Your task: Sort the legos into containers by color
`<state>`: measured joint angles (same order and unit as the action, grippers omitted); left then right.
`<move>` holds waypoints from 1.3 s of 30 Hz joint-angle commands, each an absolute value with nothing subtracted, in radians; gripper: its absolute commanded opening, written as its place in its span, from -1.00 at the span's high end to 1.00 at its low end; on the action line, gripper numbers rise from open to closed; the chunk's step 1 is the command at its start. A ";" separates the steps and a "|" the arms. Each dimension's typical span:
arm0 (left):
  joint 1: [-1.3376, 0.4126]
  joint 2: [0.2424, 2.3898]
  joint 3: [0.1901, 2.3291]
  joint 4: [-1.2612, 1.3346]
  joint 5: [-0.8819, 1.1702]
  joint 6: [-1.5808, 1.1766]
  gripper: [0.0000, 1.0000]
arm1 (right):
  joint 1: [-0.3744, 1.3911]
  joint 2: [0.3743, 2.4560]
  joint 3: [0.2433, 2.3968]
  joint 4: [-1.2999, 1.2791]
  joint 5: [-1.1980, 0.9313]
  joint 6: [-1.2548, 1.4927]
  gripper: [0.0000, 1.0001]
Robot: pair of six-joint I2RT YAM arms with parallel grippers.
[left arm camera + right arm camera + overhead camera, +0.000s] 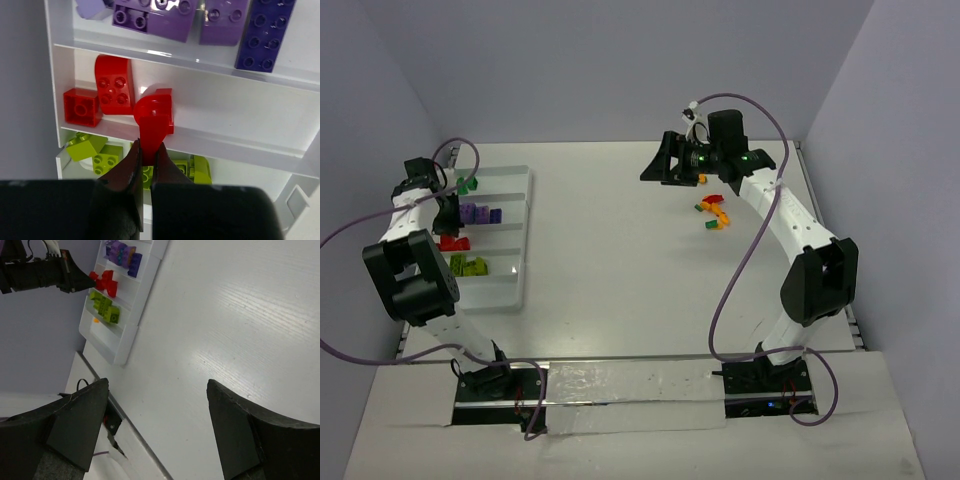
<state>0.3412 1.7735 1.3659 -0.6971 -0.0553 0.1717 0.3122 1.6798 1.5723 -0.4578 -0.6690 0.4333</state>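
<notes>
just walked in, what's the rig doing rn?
Lego colour sort, mid-run. The left end effector is shut on a red brick, holding it over the red compartment of the tray, where three red bricks already lie. Purple bricks and lime green bricks sit in the neighbouring compartments. The right end effector is open and empty, near the loose bricks on the table.

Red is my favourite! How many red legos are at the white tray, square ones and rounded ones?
Square red brick: 1
Rounded red pieces: 2, plus one more red piece held by the left gripper
Total: 4
</notes>
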 commanded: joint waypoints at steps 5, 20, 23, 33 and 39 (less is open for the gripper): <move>0.335 1.702 1.378 -0.743 0.115 0.346 1.00 | 0.315 1.676 1.627 -0.472 -0.615 0.351 -0.72; 0.337 1.735 1.428 -0.936 0.195 0.635 0.90 | 0.316 1.637 1.629 -0.619 -0.454 0.048 -0.71; 0.336 1.769 1.460 -0.949 0.185 0.642 0.89 | 0.318 1.623 1.606 -0.616 -0.417 0.020 -0.71; 0.327 1.915 1.598 -0.977 0.172 0.583 0.77 | 0.317 1.622 1.560 -0.603 -0.408 -0.020 -0.71; 0.322 1.954 1.606 -0.965 0.154 0.575 0.61 | 0.316 1.641 1.569 -0.615 -0.392 -0.039 -0.75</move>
